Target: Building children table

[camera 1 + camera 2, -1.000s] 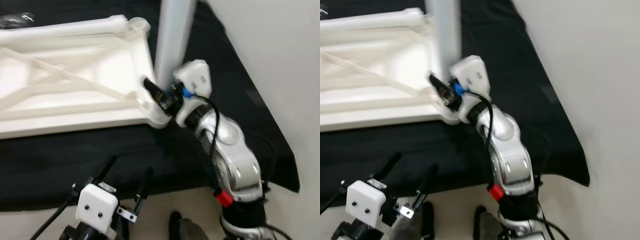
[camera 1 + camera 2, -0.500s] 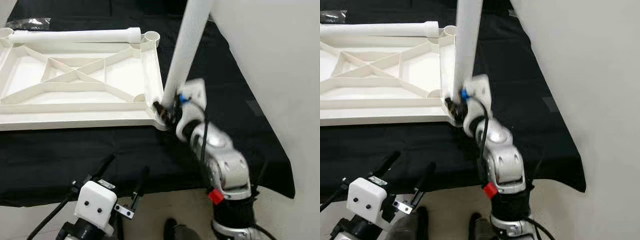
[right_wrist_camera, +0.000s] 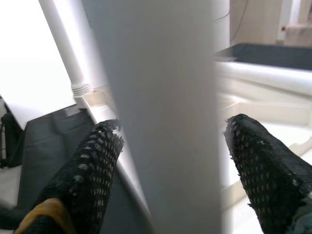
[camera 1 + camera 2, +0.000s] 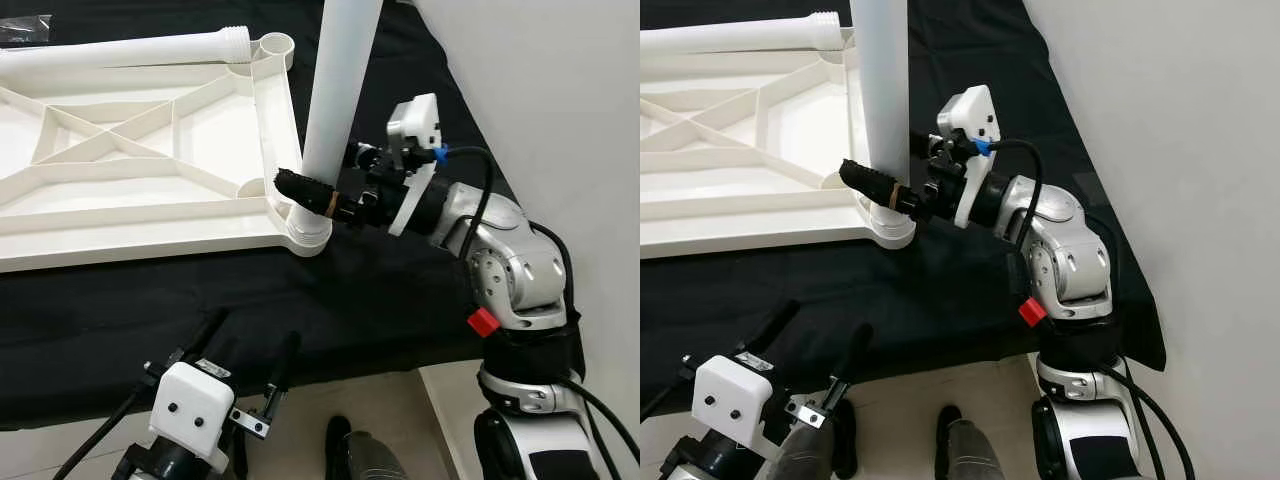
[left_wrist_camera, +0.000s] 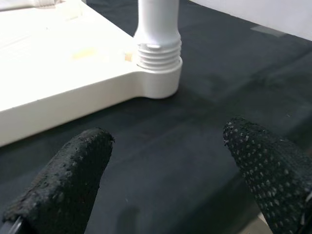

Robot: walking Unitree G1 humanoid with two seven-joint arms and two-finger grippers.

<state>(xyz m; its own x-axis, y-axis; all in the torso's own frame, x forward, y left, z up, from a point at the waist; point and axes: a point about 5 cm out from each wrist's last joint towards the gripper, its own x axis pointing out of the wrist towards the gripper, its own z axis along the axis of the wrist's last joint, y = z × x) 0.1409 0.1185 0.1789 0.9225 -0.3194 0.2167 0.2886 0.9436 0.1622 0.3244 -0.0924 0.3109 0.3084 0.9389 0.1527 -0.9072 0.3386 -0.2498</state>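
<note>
A black cloth (image 4: 400, 290) covers the work surface, and on it lies the white tabletop (image 4: 150, 170), underside up, its ribbed frame showing. A second loose leg (image 4: 130, 50) lies flat along the tabletop's far edge, next to an empty corner socket (image 4: 277, 45). At the near right corner stands the upright leg (image 4: 335, 95), its long axis vertical, its threaded foot seated in the corner socket (image 4: 305, 232).

The coming move turns on that vertical axis: any turning or pressing has to run around or down it. The right arm is plainly the nearer one; it reaches in level from the robot's right, so the leg stands crosswise to the fingers. The right gripper (image 4: 330, 200) straddles the leg partway up, well above the socket, one black finger (image 3: 92, 170) on either side. Its fingers are spread wider than the leg, and I cannot tell whether either pad touches it, so I judge it not clamped.

The left gripper (image 5: 165, 170) hangs low before the cloth's near edge, fingers apart and holding nothing, well apart from the leg
</note>
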